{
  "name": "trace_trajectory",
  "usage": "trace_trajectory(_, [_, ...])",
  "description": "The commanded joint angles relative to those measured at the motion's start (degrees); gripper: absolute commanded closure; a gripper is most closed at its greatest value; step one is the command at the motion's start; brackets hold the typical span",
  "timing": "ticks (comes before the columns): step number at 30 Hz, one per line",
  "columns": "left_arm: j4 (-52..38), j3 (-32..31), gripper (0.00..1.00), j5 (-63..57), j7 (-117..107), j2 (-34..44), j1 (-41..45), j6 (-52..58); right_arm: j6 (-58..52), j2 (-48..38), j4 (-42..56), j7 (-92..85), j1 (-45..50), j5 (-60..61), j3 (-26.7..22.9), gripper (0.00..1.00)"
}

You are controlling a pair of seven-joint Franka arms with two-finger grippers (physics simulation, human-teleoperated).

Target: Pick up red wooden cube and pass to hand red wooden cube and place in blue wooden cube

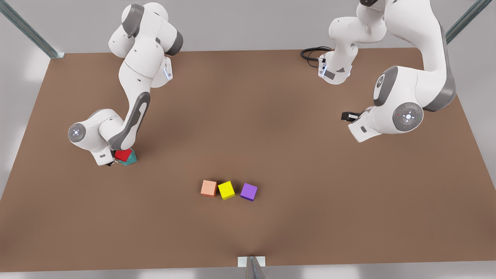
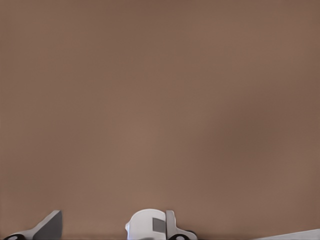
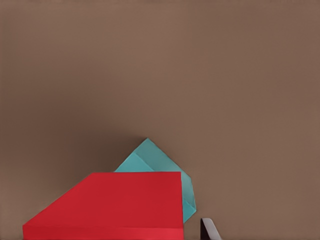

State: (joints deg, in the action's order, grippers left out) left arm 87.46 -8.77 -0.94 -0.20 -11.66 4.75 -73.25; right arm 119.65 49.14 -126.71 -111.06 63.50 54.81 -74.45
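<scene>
**Two cubes meet on the table**

Two plain-faced blocks touch near the front view's left: the bright red wooden cube, tilted, rests on top of the teal blue wooden cube, the right gripper open around the red one. It looks light, rigid and best pinched across flat opposite faces. The left gripper waits well apart; its grip cannot be told.

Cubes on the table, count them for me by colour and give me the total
Red wooden cube: 1
Blue wooden cube, teal: 1
Salmon-orange cube: 1
Yellow cube: 1
Purple cube: 1
Total: 5
</scene>
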Motion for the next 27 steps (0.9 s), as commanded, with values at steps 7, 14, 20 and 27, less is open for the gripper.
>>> trace_trajectory(7, [0.34,-0.02,0.0,-0.03,-1.21,-0.82,-0.97,-1.37,-8.38,-0.1,0.06,-1.35,1.98,0.12,-3.95,0.0])
trace_trajectory(14, [0.26,-0.11,0.0,1.2,-1.12,-0.74,-0.88,-0.23,-19.01,0.16,6.12,-0.56,3.12,-0.32,-10.27,0.0])
trace_trajectory(20, [0.34,-0.11,0.0,1.2,-1.38,-0.65,-0.62,0.21,-30.53,0.6,23.43,15.78,-2.94,1.52,-10.36,0.0])
trace_trajectory(27, [0.34,-0.11,0.0,1.2,-1.38,-0.74,-0.44,0.04,-43.26,3.41,38.81,66.49,-19.29,5.75,5.9,0.0])
